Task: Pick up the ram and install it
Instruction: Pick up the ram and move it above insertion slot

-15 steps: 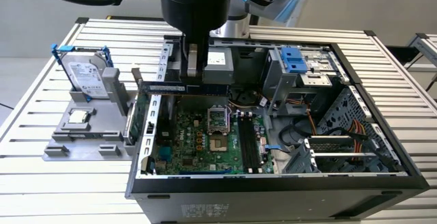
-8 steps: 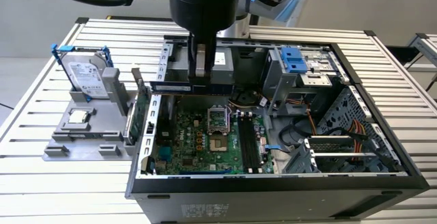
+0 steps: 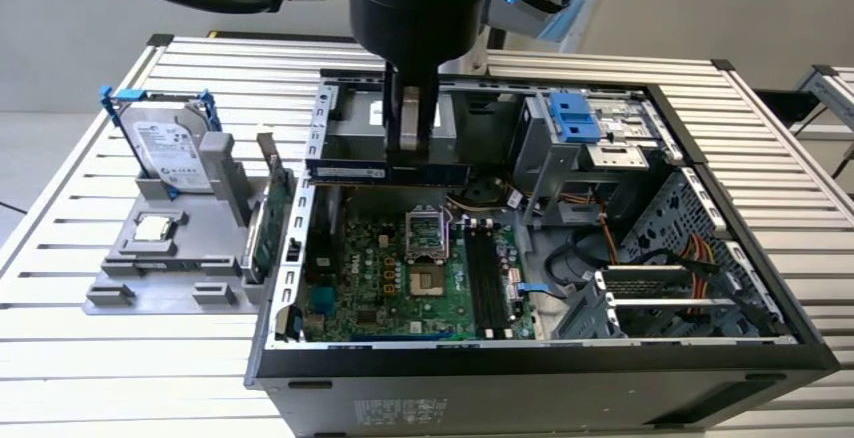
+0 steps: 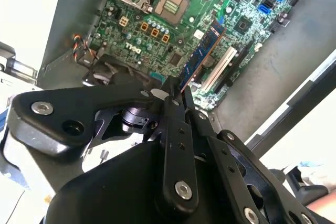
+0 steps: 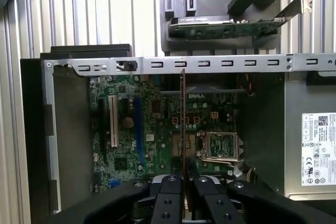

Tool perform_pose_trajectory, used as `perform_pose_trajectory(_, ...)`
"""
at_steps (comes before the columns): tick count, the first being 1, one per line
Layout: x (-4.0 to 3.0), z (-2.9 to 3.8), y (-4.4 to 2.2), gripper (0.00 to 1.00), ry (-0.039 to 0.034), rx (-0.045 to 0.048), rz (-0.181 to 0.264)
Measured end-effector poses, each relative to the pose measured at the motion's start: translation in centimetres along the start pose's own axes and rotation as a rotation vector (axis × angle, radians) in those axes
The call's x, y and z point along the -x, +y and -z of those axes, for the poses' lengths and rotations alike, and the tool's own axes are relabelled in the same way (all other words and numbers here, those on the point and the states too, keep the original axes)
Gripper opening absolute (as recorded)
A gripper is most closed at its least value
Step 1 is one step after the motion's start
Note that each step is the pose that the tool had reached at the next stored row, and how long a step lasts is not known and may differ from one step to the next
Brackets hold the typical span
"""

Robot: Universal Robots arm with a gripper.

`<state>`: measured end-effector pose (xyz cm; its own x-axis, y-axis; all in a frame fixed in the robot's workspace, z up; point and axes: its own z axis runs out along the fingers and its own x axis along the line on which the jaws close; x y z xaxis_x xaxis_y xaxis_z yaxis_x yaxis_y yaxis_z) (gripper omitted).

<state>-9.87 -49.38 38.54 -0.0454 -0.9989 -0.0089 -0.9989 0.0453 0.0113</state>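
In the exterior view the black two-finger gripper (image 3: 411, 153) has its jaws closed tight on the upper edge of the long, narrow blue-green ram (image 3: 350, 170). The ram hangs level and broadside above the far end of the open dark metal computer case (image 3: 534, 378), well clear of the black memory slots (image 3: 487, 278) on the green motherboard (image 3: 360, 278). The first wrist view shows the ram (image 5: 182, 119) edge-on as a thin line over the board, with a wider green expansion card (image 5: 226, 29) outside the case wall. In the second wrist view the ram (image 4: 202, 51) shows its blue face, reaching out from between the fingers (image 4: 176, 129).
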Motion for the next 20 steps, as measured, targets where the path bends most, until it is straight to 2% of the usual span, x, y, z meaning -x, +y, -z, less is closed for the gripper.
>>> perform_pose_trajectory(20, 0.15, 0.04, -3.34, 0.00, 0.0001, 0.0002, 0.000)
